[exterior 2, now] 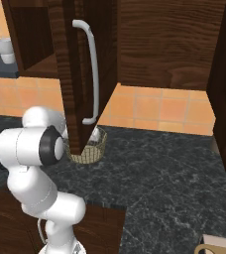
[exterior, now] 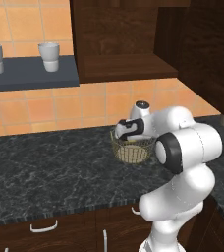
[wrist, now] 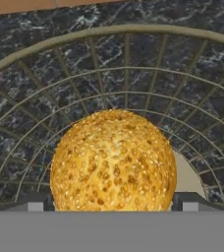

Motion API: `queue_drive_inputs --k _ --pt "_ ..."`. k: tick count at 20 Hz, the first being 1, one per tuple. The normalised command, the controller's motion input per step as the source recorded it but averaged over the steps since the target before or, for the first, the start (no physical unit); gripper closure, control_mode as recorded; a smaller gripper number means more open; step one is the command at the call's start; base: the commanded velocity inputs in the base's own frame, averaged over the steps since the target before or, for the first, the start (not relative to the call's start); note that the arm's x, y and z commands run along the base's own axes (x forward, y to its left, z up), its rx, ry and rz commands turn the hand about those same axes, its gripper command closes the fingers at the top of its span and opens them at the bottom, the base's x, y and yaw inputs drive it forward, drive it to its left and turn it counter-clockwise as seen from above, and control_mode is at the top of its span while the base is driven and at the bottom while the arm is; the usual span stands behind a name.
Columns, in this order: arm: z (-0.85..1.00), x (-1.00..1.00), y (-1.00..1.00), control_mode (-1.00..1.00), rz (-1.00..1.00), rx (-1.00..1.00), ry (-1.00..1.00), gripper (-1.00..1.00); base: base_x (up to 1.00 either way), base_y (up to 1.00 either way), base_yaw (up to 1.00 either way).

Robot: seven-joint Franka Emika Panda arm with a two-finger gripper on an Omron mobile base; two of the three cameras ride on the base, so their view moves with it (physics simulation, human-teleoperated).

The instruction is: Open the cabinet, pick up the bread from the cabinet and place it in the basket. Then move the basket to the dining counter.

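Cabinet (exterior 2: 80,74): you have the door swung open, above the basket.
Basket (exterior: 131,150): not yet on the dining counter.
Bread (wrist: 113,161): still in the gripper, at the basket's mouth.
Gripper (wrist: 113,203): fingers closed on the sides of the bread; I'd judge it still held.

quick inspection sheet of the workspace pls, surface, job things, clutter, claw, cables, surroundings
surface: black speckled worktop, with the basket standing on it
cabinet: door swung open, silver bar handle facing out; the open shelf looks bare
basket: wire basket upright on the worktop near the tiled wall
bread: golden bun held between the fingers, above the basket's beige base
clutter: two white cups on the grey shelf to the left
claw: claw at the basket's top, closed on the bun, one fingertip on each side of it
cables: nothing seen
surroundings: orange tiled wall, low cupboards with white handles below the worktop
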Motion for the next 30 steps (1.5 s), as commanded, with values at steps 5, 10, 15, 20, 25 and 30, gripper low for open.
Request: queue_drive_inputs --k 5,10,15,20,25,30 --pt "-0.25 0.38 0.0 -1.0 0.08 0.0 0.0 1.0 0.0 0.0 0.0" --pt "-0.04 0.32 0.0 -1.0 0.07 0.0 0.0 1.0 0.0 0.0 0.0" --pt "-0.01 0.07 0.0 -1.0 0.06 0.0 0.0 -1.0 0.0 0.0 0.0" --pt "0.0 -0.08 0.0 -1.0 0.05 0.0 0.0 -1.0 0.0 0.0 0.0" --pt "0.0 0.0 0.04 -1.0 0.02 -0.01 0.0 -1.0 0.0 0.0 0.0" --pt "0.0 0.0 0.15 -1.0 0.0 -0.01 -0.04 -1.0 0.0 0.0 0.0"
